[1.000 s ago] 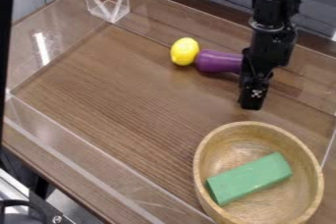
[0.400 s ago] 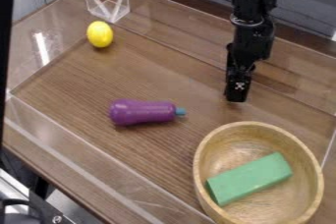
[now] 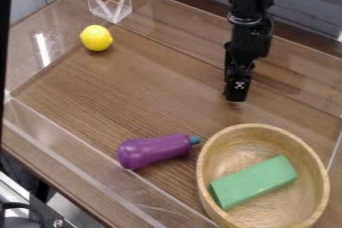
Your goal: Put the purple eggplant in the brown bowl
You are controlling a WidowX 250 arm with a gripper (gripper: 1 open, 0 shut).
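Wood-grain table [image 3: 120,97]; glossy purple eggplant [image 3: 156,152] beside round wooden brown bowl [image 3: 221,150]; gripper [image 3: 237,93] pressed together, empty.

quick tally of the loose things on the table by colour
purple: 1, the purple eggplant
yellow: 1, the yellow lemon
green: 1, the green block in the bowl
brown: 1, the brown bowl
total: 4

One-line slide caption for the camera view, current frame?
Purple eggplant lies on the wooden table beside the brown bowl, which holds a green block; gripper hovers apart; yellow lemon far-left.
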